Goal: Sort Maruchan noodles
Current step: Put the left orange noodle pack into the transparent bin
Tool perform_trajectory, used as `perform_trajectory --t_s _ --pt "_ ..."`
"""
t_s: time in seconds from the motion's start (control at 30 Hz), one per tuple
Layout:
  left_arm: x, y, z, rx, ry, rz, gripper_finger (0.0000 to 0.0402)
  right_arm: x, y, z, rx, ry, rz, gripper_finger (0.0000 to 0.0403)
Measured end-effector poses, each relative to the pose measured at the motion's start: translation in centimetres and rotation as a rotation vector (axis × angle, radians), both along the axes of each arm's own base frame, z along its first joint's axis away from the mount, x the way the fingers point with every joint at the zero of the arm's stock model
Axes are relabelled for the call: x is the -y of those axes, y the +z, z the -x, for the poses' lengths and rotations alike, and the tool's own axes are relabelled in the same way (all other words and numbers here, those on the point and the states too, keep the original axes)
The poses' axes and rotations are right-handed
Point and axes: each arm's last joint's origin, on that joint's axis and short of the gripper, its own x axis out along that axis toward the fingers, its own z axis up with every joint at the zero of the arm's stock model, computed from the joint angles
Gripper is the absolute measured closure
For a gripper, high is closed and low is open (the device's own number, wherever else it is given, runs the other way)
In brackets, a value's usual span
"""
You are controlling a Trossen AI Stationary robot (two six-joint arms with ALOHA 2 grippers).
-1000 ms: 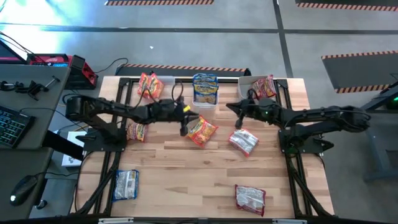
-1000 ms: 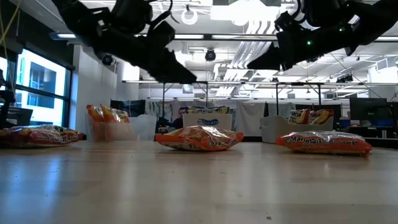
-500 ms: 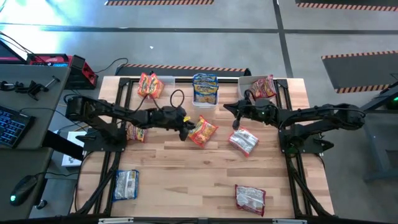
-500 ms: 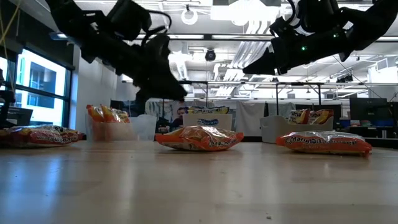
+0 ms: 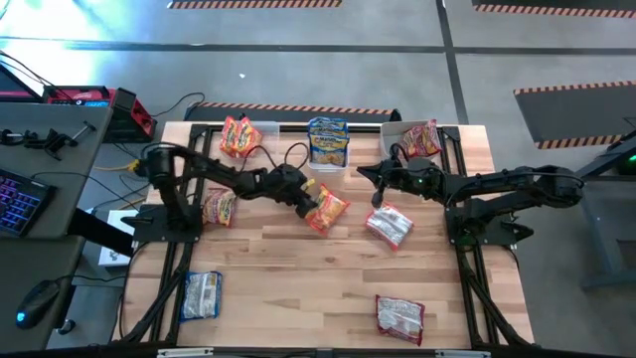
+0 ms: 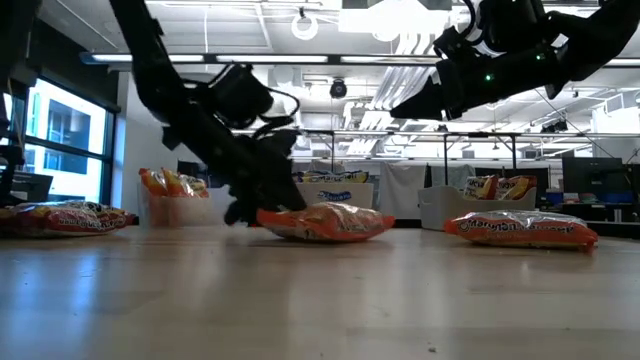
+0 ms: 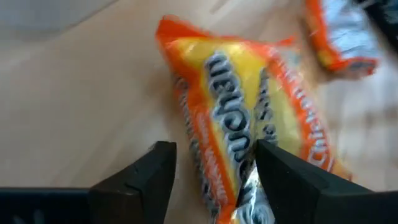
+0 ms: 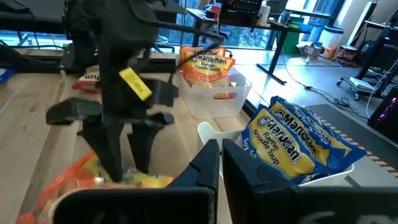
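Note:
An orange-red noodle packet (image 5: 328, 210) lies flat on the table's middle; it also shows in the low view (image 6: 330, 222). My left gripper (image 5: 305, 201) is down at the packet's left end, open, with its fingers on either side of that end (image 7: 214, 168). My right gripper (image 5: 370, 180) hangs shut and empty above the table (image 6: 420, 100), just left of a red-and-white packet (image 5: 390, 225). Other packets lie flat on the table: an orange one (image 5: 219, 207) at the left, a blue-and-white one (image 5: 201, 294) near the front left, and a red-and-white one (image 5: 399, 318) near the front. My left gripper comes slanting down from the table's left, its open fingers (image 7: 273, 177) across the orange packet's left end (image 7: 239, 180). The packet lies flat on the table. I cannot tell whether the fingers touch it.
Three clear bins stand along the far edge: the left one (image 5: 250, 149) holds orange packets, the middle one (image 5: 328, 164) blue-and-white packets, the right one (image 5: 397, 129) a red-and-white packet. There is bare wood in the table's middle front.
My left gripper has gone down, from above the table to the orange packet's left end at table height.

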Motion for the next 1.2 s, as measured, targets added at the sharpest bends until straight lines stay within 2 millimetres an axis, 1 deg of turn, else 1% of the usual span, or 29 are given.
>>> perform_trajectory --t_s 0.2,0.3,0.4,0.6,0.67,0.77,0.9,1.07,1.2 --pt "-0.9 -1.5 -1.9 0.087 -0.110 0.016 0.0194 0.0 0.0 0.0 0.000 0.002 0.001 0.0399" --pt "-0.9 -2.1 -2.3 0.095 -0.141 0.004 0.0215 0.0 0.0 0.0 -0.004 0.007 0.010 0.0399" --pt "-0.9 -2.0 -2.4 0.114 -0.163 -0.016 0.0259 0.0 0.0 0.0 -0.007 0.008 0.016 0.0399" --pt "-0.7 -1.1 -2.2 0.134 -0.207 -0.031 0.0376 0.0 0.0 0.0 -0.007 0.009 0.018 0.0399" --pt "-0.7 -0.6 -2.2 0.147 -0.211 -0.038 0.0394 0.0 0.0 0.0 -0.008 0.009 0.020 0.0399" --pt "-0.6 0.9 -2.1 0.172 -0.224 -0.053 0.0390 0.0 0.0 0.0 -0.008 0.009 0.020 0.0399" --pt "-0.4 4.0 -1.1 0.162 -0.228 -0.097 0.0399 0.0 0.0 0.0 -0.008 0.009 0.020 0.0399" --pt "-0.2 9.0 1.9 0.101 -0.169 -0.189 0.0400 0.0 0.0 0.0 -0.009 0.009 0.023 0.0399" --pt "-0.3 13.2 4.7 -0.016 -0.059 -0.283 0.0400 0.0 0.0 0.0 -0.009 0.009 0.023 0.0399"
